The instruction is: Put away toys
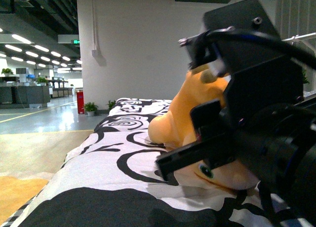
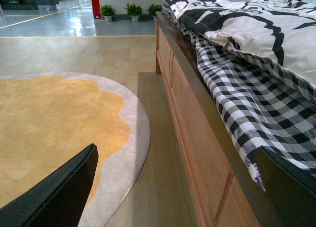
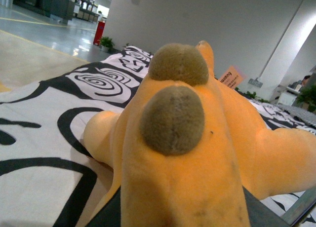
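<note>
- Key relation: the plush toy (image 1: pixel 173 121) lies at 12 o'clock from the right tool (image 1: pixel 180 143), dead ahead and between its fingers. We judge that the toy's long axis runs 6-to-12 along that tool's line of reach.
- Right tool: its fingers straddle the toy, but we cannot tell whether they press it.
- Left tool (image 2: pixel 177 158): wide and empty. It hangs off the worktop's 9 o'clock edge, beside the wooden bed frame (image 2: pixel 197 118) and near the yellow rug (image 2: pixel 54 128), so the right arm is nearer.
- Location: the toy rests on the worktop (image 1: pixel 98 172), a bed under a black-and-white quilt.
- Appearance: soft and orange-yellow, with two brownish nubs (image 3: pixel 173 118), one green eye (image 1: pixel 205 171) and faint dark smudges.
</note>
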`<action>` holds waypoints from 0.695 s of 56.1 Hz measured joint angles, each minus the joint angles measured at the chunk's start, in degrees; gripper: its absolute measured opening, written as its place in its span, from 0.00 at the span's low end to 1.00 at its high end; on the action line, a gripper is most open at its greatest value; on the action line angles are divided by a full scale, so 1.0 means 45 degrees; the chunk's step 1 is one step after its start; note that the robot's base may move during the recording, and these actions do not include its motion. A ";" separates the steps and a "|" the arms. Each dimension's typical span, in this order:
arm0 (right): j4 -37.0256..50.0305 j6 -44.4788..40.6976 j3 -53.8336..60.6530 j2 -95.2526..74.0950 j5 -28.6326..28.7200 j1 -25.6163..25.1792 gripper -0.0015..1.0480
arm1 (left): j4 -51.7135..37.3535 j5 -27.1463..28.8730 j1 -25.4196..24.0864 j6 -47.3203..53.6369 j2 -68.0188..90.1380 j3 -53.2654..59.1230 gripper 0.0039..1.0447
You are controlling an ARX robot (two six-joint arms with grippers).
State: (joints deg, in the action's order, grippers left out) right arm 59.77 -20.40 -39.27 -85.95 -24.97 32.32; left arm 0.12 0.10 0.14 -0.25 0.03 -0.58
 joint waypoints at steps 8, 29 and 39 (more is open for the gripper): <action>-0.0597 0.1195 -0.0393 0.0457 0.0865 -0.0976 0.10 | 0.0000 0.0000 0.0000 0.0000 0.0000 0.0000 0.94; -0.2191 0.3070 -0.2288 0.1428 0.3648 -0.4012 0.10 | 0.0000 0.0005 0.0000 0.0000 0.0000 0.0000 0.94; -0.2953 0.3711 -0.3288 0.1933 0.5047 -0.5425 0.09 | 0.0000 0.0000 0.0000 0.0000 0.0000 0.0000 0.94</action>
State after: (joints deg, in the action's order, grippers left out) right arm 46.48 -3.70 -54.06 -77.25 -2.26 7.90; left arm 0.12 0.10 0.14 -0.25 0.03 -0.58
